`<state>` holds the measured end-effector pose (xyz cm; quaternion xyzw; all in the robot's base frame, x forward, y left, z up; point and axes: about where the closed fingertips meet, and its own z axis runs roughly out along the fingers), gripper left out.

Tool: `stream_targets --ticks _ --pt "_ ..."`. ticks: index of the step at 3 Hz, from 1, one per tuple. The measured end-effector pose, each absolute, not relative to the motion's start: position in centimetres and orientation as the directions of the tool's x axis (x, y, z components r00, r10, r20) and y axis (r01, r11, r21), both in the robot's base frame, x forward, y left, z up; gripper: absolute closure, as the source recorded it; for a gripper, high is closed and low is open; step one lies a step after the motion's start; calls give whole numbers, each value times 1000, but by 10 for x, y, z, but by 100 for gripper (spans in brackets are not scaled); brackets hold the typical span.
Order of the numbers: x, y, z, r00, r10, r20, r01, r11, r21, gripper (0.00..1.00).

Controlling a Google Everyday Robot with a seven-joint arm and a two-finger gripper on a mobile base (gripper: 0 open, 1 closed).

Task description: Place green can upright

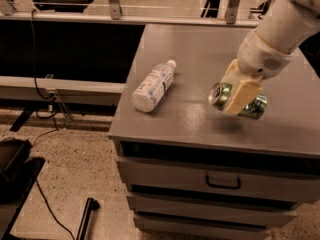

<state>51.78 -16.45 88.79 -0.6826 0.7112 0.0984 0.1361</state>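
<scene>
The green can (256,107) lies on its side in my gripper (238,101), its silver top (218,95) facing left. The gripper is shut on the can's middle, with one cream finger (241,92) across its front. The can hangs slightly above the grey cabinet top (190,119), over the front right part, with a faint shadow under it. My white arm (272,39) comes in from the upper right.
A white plastic bottle (152,86) lies on its side on the left part of the cabinet top. Drawers with a handle (222,183) are below the front edge. Cables and dark equipment (15,169) sit on the floor at left. A railing runs behind.
</scene>
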Motion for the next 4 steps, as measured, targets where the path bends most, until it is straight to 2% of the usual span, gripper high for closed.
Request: stream_targets --ticks 1,3,4 --pt "528 -181 907 -75 -872 -484 -997 72 24 100" --pt "558 -177 1005 -45 -628 -777 -991 123 -42 100" --pt "568 -174 1045 -2 -554 -833 -986 138 -90 100"
